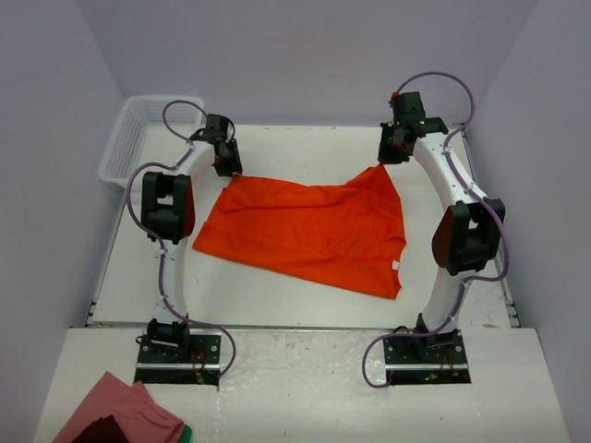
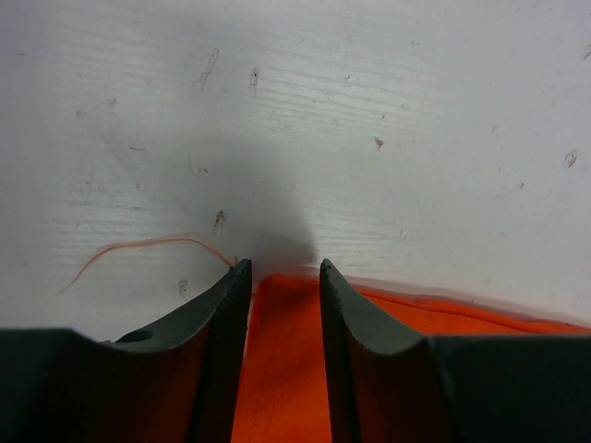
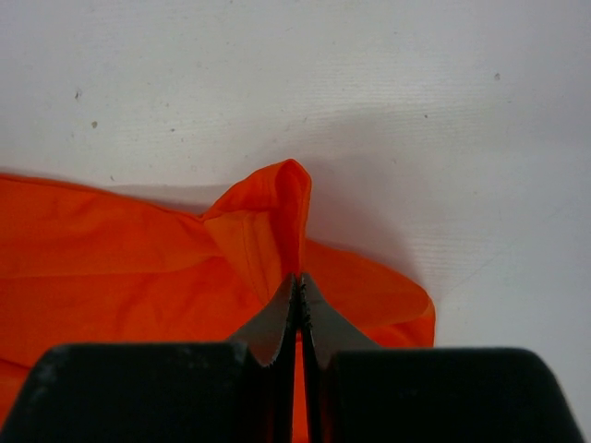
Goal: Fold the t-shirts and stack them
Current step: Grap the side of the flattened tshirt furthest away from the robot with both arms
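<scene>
The orange-red t-shirt [image 1: 309, 231] lies spread and somewhat rumpled across the middle of the white table [image 1: 277, 305]. The overhead view shows both arms reaching to its far edge. The left gripper [image 1: 227, 164] is at the far-left corner, and the right gripper [image 1: 395, 152] is at the far-right corner, where the cloth rises in a small peak toward it. From up there neither gripper's jaws can be read, but the wrist views show them. The left wrist camera has its two fingers [image 2: 222, 314] standing apart with a clear gap, the shirt's edge lying flat between them, not pinched. A thin pinkish thread [image 2: 138, 249] curls on the table beside the left finger, too fine for the overhead view. The right wrist camera shows its jaws closed tight on a raised fold of the fabric. Only the overhead view takes in the white basket [image 1: 118, 143] at the table's far-left corner and a pink cloth [image 1: 120, 415] lying near the left arm's base.
</scene>
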Robot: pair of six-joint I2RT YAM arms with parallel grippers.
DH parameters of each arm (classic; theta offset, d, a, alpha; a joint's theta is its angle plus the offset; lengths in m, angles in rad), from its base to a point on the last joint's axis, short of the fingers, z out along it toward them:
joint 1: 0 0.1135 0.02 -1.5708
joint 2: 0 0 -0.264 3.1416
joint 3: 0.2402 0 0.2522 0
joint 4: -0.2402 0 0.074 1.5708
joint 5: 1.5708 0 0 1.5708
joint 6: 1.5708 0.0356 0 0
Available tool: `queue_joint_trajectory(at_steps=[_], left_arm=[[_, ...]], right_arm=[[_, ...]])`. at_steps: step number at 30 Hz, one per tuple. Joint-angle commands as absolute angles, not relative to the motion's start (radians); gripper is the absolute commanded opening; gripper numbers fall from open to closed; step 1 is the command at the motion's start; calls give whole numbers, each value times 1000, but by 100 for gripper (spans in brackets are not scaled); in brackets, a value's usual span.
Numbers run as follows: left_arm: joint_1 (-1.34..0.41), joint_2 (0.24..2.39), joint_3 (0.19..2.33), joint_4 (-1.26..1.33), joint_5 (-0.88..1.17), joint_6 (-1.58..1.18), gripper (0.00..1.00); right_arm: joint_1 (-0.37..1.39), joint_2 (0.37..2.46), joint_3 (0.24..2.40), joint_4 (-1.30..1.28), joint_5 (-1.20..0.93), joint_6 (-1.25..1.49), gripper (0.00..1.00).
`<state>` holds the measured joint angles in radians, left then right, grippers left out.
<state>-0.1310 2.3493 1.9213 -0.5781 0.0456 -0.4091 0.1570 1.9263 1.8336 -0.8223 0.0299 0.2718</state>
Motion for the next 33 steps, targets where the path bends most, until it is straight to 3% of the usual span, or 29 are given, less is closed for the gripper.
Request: queue_joint_trajectory(at_steps=[1,15,21,22,25,33], left_arm=[[-130,2322,1872,-587,34,-414,37],[-130,2275,1812,-577,15,-411,38],[-132,2267,1790,-568,14,-413,19],[-132,2270,1796,-566,14,-411,10],[-132,2279,1815,-564,26,-408,0],[-133,2153,1790,-525,-7,-410,0]], right_arm=[[156,1868,1836,-793,6,279,0],[158,1864,1844,-798,6,281,0],[158,1859,1836,-798,6,284,0],[158,1859,1836,-798,5,284,0],[158,1859,1835,-796,6,285,0],[158,1876,1833,-788,6,284,0]])
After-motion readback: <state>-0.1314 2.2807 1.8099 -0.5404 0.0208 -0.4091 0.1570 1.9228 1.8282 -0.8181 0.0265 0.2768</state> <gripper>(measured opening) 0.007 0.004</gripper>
